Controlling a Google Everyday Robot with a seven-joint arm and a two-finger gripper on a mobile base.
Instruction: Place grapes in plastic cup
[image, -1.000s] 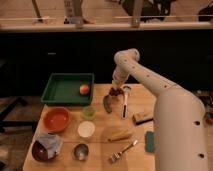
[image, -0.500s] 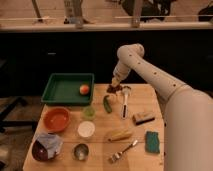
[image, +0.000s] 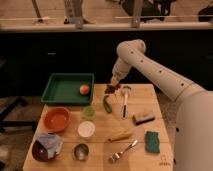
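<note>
1. Small bunch of dark red-brown grapes (image: 110, 89) held in the air above far edge of light wooden desk (image: 160, 107), just right of green plastic tray (image: 55, 92) and beside silver ladle (image: 125, 97).
2. Claw (image: 115, 84) of white arm down at the bunch, fingers together. Holds the fruit; firmness of hold not confirmable.
3. Pale lime-green translucent plastic cup (image: 89, 112) upright, near, forward-left of grapes. Dark green pepper (image: 107, 104) lying just to its right.
4. Handling, as judged: light, soft, easily bruised. Smooth skins slippery; single berries liable to detach.
5. Recommended hold: across middle of bunch or at stem junction, gentle pressure only.
6. Cup small and light; tipping likely if bunch catches rim.
</note>
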